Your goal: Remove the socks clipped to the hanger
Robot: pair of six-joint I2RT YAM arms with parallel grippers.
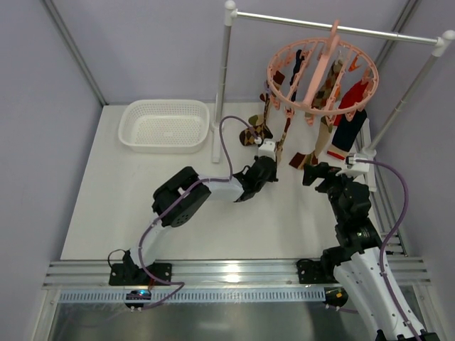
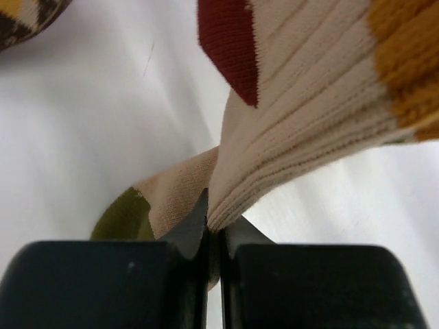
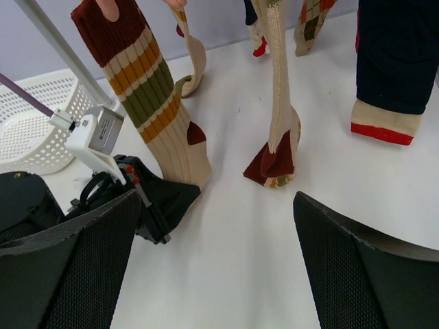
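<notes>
The salmon-pink ring hanger (image 1: 323,67) hangs from the white rail with several socks clipped to it. My left gripper (image 2: 214,212) is shut on the cream lower end of an olive-and-red striped sock (image 2: 309,103), which still hangs from the hanger (image 3: 147,96). From above, the left gripper (image 1: 274,165) sits under the ring's left side. My right gripper (image 3: 216,205) stands open well above the table, empty, facing a second striped sock (image 3: 278,103) whose red toe touches the table. A navy sock (image 3: 398,62) hangs to its right.
A white basket (image 1: 165,126) stands at the back left of the table. The white rail stand's post (image 1: 225,78) rises beside the basket. An argyle sock (image 1: 256,131) dangles behind the left gripper. The right gripper (image 1: 320,172) is close to the stand's right foot.
</notes>
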